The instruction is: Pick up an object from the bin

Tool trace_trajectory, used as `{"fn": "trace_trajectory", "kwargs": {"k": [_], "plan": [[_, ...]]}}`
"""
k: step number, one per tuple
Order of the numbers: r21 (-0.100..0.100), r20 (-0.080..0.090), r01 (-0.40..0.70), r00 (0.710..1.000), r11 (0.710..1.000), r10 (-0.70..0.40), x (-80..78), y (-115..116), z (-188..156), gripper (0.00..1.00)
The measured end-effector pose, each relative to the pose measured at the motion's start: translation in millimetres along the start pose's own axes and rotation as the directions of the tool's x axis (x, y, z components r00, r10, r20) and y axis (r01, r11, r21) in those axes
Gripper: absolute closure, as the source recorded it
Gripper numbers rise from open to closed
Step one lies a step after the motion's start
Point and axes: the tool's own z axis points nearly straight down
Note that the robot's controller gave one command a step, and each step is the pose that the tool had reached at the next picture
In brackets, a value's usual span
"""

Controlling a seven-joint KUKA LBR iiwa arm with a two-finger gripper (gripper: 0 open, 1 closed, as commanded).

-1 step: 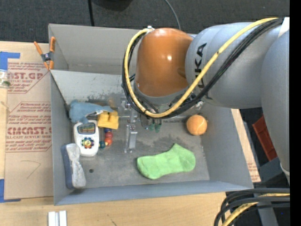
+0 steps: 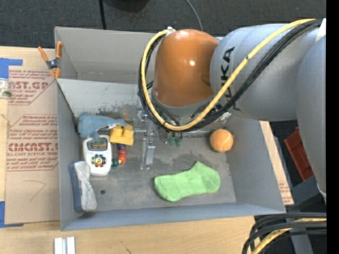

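My gripper (image 2: pixel 148 160) hangs low over the bare middle of the bin floor, under the arm's orange cover. Just to its left lies a yellow toy block (image 2: pixel 123 135), with a small red and blue piece (image 2: pixel 122 155) below it. A green sock-shaped soft thing (image 2: pixel 187 182) lies to the gripper's lower right, apart from it. Nothing shows held in the gripper.
A white toy phone with coloured buttons (image 2: pixel 97 156) lies left of the yellow block, and a light blue soft thing (image 2: pixel 94 123) behind it. An orange ball (image 2: pixel 221 140) rests at the right. A grey and white bundle (image 2: pixel 83 187) lies along the left wall.
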Motion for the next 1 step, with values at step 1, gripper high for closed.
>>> {"fn": "trace_trajectory", "kwargs": {"k": [1], "plan": [[-0.001,0.003,0.035,0.999,0.999,-0.035,-10.0,-37.0,57.4,0.00]]}}
